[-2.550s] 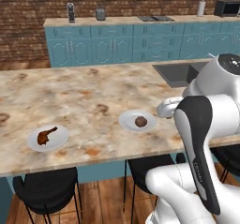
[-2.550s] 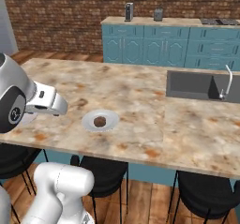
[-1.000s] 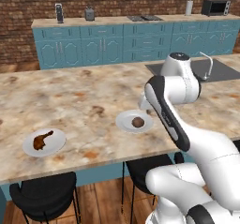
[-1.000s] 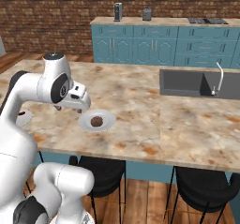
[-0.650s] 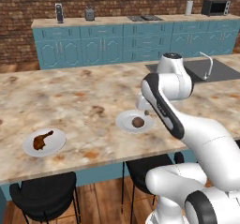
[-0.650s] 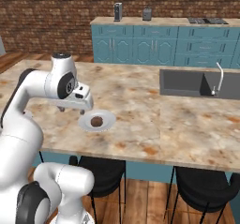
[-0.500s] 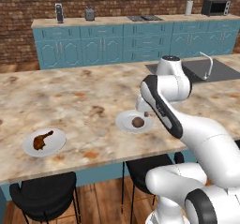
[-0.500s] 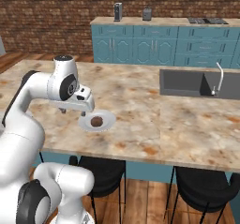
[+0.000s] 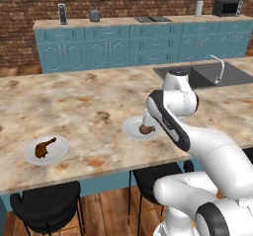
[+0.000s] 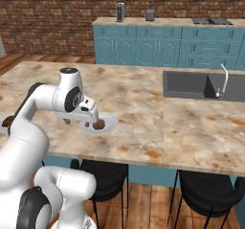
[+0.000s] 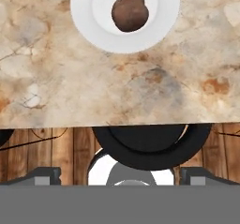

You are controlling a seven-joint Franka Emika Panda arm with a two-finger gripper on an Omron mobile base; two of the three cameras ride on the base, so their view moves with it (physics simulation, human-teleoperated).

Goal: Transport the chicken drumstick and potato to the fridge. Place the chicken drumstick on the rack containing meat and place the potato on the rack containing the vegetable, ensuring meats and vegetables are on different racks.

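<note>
In the left base view, the potato (image 9: 145, 129) is seen on a white plate (image 9: 131, 129) on the marble counter (image 9: 89, 106), with the gripper (image 9: 147, 120) just above it. The chicken drumstick (image 9: 44, 147) lies on 1 more plate (image 9: 58, 152), well apart to the left. In the right base view, the potato (image 10: 99, 124) sits just beside the gripper (image 10: 91, 121). In the hand view, the potato (image 11: 130, 11) is centred on its plate (image 11: 159, 31); the fingers are spread wide, holding nothing. A straight descent, centred over the potato before closing, is judged best.
</note>
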